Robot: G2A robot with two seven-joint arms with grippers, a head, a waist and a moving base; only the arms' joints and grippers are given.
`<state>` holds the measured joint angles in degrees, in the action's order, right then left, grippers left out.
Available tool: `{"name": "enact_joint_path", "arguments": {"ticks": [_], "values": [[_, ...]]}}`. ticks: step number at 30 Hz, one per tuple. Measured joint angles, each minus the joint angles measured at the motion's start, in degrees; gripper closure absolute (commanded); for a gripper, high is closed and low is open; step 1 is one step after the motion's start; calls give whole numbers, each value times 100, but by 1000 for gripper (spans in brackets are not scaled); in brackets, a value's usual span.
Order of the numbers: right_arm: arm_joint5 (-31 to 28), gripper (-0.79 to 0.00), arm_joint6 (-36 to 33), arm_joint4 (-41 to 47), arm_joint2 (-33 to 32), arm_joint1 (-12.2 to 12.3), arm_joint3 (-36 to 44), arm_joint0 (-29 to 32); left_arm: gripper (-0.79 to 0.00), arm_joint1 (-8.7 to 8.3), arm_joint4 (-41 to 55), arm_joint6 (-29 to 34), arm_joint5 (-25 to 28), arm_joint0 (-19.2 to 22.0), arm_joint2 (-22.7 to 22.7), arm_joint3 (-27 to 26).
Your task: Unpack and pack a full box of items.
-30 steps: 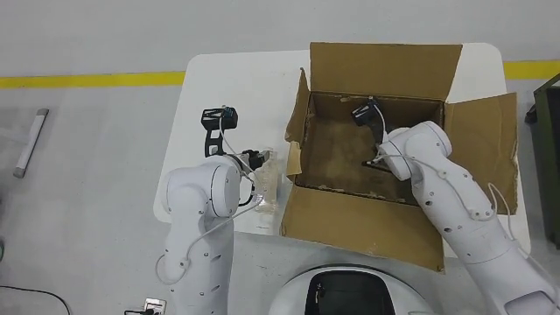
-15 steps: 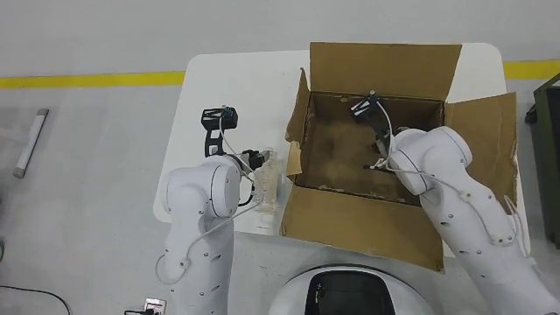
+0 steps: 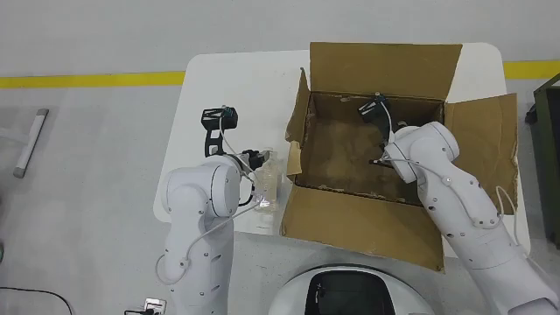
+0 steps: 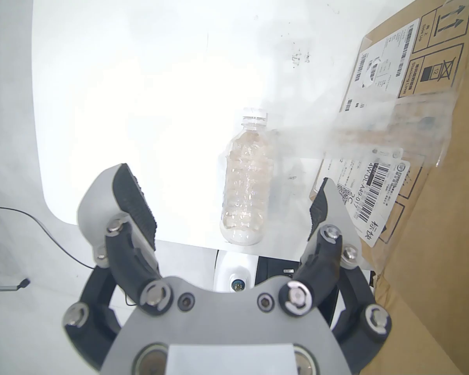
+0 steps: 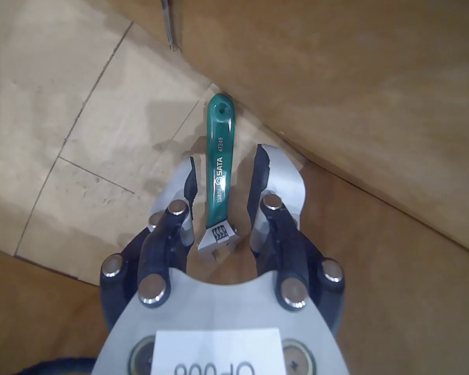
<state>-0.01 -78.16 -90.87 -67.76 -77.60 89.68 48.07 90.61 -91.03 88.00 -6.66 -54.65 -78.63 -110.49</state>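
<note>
A clear plastic bottle (image 4: 246,181) with a white cap lies on the white table (image 4: 140,60), close to the outer side wall of the open cardboard box (image 3: 385,57). My left gripper (image 4: 222,181) hangs open above the bottle, one finger on each side and clear of it. In the top view the bottle (image 3: 267,179) lies by the box's left wall. Inside the box, a wrench with a green handle (image 5: 219,126) lies on the floor in a corner against a wall. My right gripper (image 5: 226,161) is open and straddles the handle, its pads (image 5: 189,181) not touching it.
A strip of clear tape (image 4: 375,130) sticks out from the labelled side of the box over the table. The box flaps (image 3: 486,140) stand open to the back and right. The table's near edge (image 4: 179,241) runs just in front of the bottle.
The right arm has shifted slightly inside the box, its wrist moving toward the far right. The left arm and the bottle have not moved.
</note>
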Motion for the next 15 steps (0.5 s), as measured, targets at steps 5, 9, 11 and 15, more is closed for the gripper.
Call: {"name": "enact_joint_path", "arguments": {"ticks": [5,9,11,15], "values": [[31,-277,34,-46,59,-33,-211,-90,-785,0,0,0,0,0,0,0],[53,-286,46,-52,99,-60,-342,-142,-785,0,0,0,0,0,0,0],[59,-286,50,-90,126,-72,-405,-162,-785,0,0,0,0,0,0,0],[91,-240,43,-119,154,-95,-520,-183,-785,0,0,0,0,0,0,0]]}}
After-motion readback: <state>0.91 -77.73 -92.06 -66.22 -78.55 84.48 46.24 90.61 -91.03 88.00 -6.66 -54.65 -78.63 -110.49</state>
